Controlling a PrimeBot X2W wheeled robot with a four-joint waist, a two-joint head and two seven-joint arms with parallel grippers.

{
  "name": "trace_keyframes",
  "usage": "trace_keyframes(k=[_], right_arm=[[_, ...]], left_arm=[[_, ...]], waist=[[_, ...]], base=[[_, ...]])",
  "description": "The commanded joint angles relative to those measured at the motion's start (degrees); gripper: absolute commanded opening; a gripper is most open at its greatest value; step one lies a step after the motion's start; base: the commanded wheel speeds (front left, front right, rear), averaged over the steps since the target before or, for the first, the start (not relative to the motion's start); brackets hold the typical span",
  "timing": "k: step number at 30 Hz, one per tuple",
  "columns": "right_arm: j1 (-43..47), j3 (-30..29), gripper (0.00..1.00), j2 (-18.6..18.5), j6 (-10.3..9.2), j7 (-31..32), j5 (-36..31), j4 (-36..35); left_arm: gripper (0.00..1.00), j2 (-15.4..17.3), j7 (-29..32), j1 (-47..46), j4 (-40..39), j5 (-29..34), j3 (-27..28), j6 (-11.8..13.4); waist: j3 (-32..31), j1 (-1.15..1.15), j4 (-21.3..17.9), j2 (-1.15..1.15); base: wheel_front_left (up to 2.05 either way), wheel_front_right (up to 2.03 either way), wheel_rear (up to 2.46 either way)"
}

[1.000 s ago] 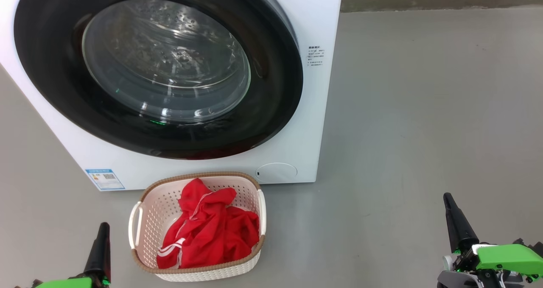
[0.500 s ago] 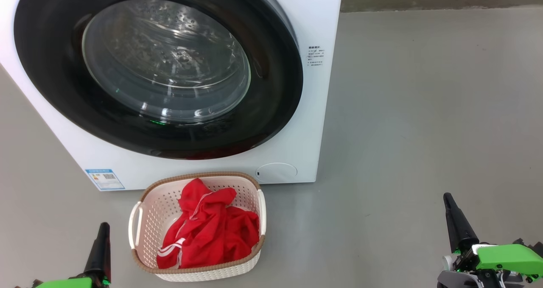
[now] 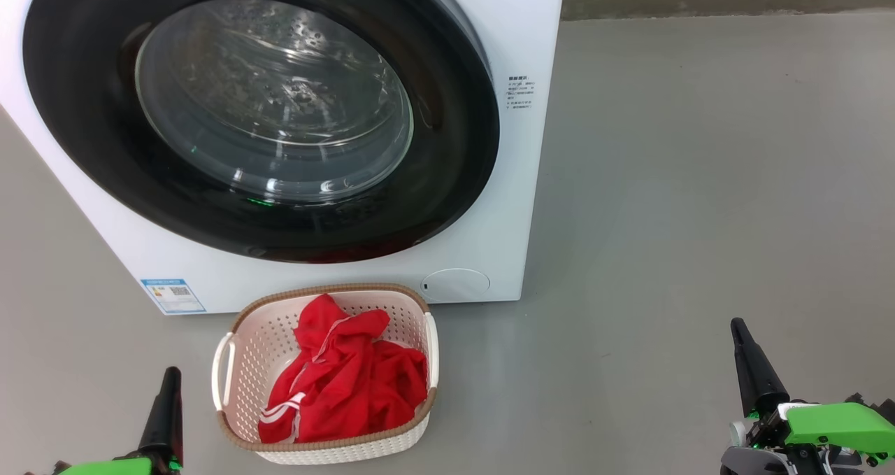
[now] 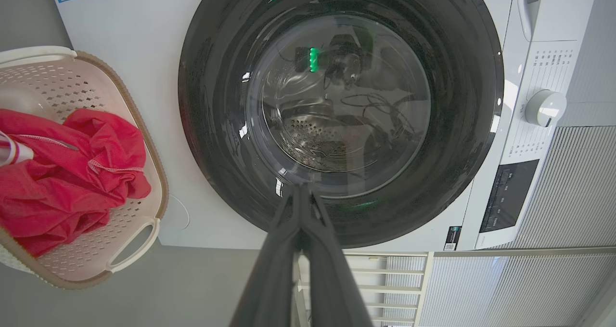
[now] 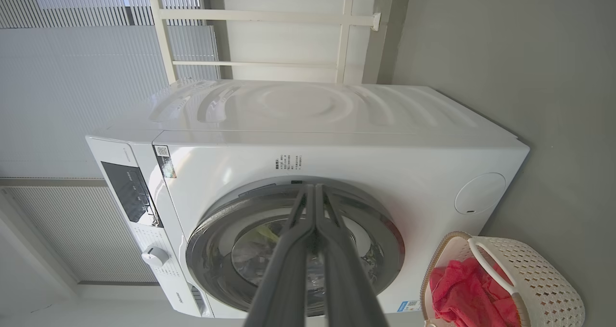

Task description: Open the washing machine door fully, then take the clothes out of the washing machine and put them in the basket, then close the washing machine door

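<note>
Left claw [image 4: 302,188], right claw [image 5: 315,188] pressed together | left wrist: knob [image 4: 545,108] | right wrist: machine top [image 5: 298,106]

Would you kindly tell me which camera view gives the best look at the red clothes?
The head view: the clothes lie whole in the basket, seen from above. The left wrist view crops them at its edge; the right wrist view shows part, behind the handle.

Bright, even light; sharp focus; glare on the washing machine door [image 3: 280,104]; wrist views bowed.
</note>
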Motion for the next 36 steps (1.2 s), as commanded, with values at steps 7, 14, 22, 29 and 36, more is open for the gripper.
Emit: trace_keyframes(k=[7, 14, 22, 29, 36], right_arm=[[-0.6, 1.2, 0.00, -0.1, 0.09, 0.5, 0.2, -1.7], [-0.6, 1.2, 0.00, 0.0, 0.09, 0.5, 0.2, -1.7], [-0.6, 1.2, 0.00, 0.0, 0.09, 0.5, 0.2, -1.7], [-0.6, 1.2, 0.00, 0.0, 0.09, 0.5, 0.2, -1.7], [-0.6, 1.2, 0.00, 0.0, 0.09, 0.5, 0.2, -1.7]], left_arm=[[0.00, 0.9, 0.4, -2.2, -1.5, 0.0, 1.9, -0.2], [0.00, 0.9, 0.4, -2.2, -1.5, 0.0, 1.9, -0.2], [0.00, 0.9, 0.4, -2.2, -1.5, 0.0, 1.9, -0.2], [0.00, 0.9, 0.4, -2.2, -1.5, 0.0, 1.9, -0.2], [0.00, 0.9, 0.4, -2.2, -1.5, 0.0, 1.9, -0.2]], waist=[[0.0, 0.00, 0.0, 0.00], [0.0, 0.00, 0.0, 0.00], [0.0, 0.00, 0.0, 0.00], [0.0, 0.00, 0.0, 0.00], [0.0, 0.00, 0.0, 0.00]], base=[[0.00, 0.00, 0.00], [0.00, 0.00, 0.00], [0.00, 0.00, 0.00], [0.00, 0.00, 0.00], [0.00, 0.00, 0.00]])
